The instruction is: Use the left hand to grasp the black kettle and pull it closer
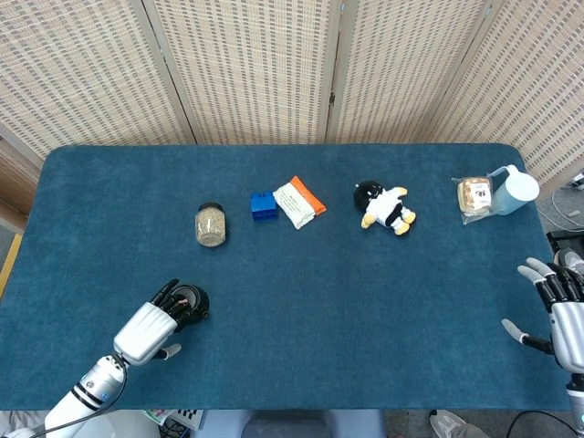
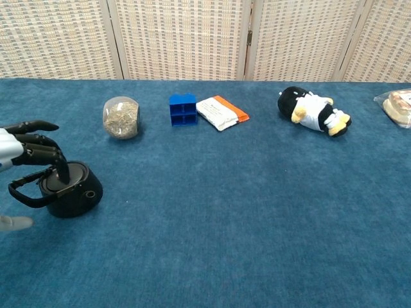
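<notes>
The black kettle (image 2: 69,190) stands upright near the table's front left, its lid shut and its thin handle loop showing free on its left side. From above, the kettle (image 1: 190,299) sits partly under my left hand's fingers. My left hand (image 1: 146,329) reaches in from the near left corner. In the chest view the left hand (image 2: 29,151) has its fingers stretched out and apart, one fingertip touching the lid and nothing gripped. My right hand (image 1: 558,310) hovers at the table's right edge with fingers spread, holding nothing.
A jar of grains (image 1: 210,224), a blue block (image 1: 264,205), an orange-and-white packet (image 1: 298,202) and a penguin plush (image 1: 383,207) lie in a row across the middle. A wrapped snack (image 1: 474,195) and a pale blue cup (image 1: 514,190) sit far right.
</notes>
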Robot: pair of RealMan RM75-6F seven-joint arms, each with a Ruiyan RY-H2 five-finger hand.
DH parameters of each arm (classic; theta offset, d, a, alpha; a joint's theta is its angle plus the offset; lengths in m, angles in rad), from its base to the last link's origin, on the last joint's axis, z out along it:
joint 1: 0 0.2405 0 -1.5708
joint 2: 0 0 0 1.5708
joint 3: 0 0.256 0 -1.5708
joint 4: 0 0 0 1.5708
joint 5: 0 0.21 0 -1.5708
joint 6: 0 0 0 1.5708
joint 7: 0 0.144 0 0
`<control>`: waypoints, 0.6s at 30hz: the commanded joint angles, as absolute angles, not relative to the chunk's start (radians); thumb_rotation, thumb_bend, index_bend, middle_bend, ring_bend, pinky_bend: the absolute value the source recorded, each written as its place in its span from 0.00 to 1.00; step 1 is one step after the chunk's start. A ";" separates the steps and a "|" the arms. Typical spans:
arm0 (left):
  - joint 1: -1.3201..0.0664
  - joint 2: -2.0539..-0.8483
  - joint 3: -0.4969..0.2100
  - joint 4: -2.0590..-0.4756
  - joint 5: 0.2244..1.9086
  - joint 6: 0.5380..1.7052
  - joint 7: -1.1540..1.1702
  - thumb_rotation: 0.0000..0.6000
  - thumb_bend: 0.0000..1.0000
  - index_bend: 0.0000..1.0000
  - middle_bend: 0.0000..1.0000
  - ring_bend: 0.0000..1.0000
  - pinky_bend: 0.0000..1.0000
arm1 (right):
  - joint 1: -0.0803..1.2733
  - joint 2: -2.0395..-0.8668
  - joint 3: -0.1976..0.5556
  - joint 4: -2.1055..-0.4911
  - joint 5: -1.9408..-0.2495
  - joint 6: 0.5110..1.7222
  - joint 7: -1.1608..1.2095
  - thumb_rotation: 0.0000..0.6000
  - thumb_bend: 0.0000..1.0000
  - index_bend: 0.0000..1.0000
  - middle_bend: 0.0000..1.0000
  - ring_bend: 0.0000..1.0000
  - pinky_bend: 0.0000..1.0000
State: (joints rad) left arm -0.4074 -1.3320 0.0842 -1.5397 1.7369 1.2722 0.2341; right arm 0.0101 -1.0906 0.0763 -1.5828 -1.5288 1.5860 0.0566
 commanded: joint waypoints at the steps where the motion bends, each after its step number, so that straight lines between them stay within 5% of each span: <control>1: -0.382 -1.333 0.069 -1.558 1.704 1.294 0.264 1.00 0.15 0.36 0.36 0.32 0.00 | 0.012 -1.090 0.079 -1.583 -1.529 1.586 0.058 1.00 0.13 0.21 0.17 0.11 0.12; 8: -0.352 -1.334 0.067 -1.603 1.649 1.286 0.313 1.00 0.15 0.45 0.47 0.40 0.00 | 0.025 -1.085 0.109 -1.599 -1.528 1.605 0.045 1.00 0.13 0.21 0.16 0.04 0.08; 18: -0.343 -1.356 0.055 -1.602 1.633 1.290 0.313 1.00 0.15 0.45 0.48 0.40 0.00 | 0.031 -1.077 0.118 -1.615 -1.518 1.601 0.031 1.00 0.13 0.21 0.16 0.04 0.06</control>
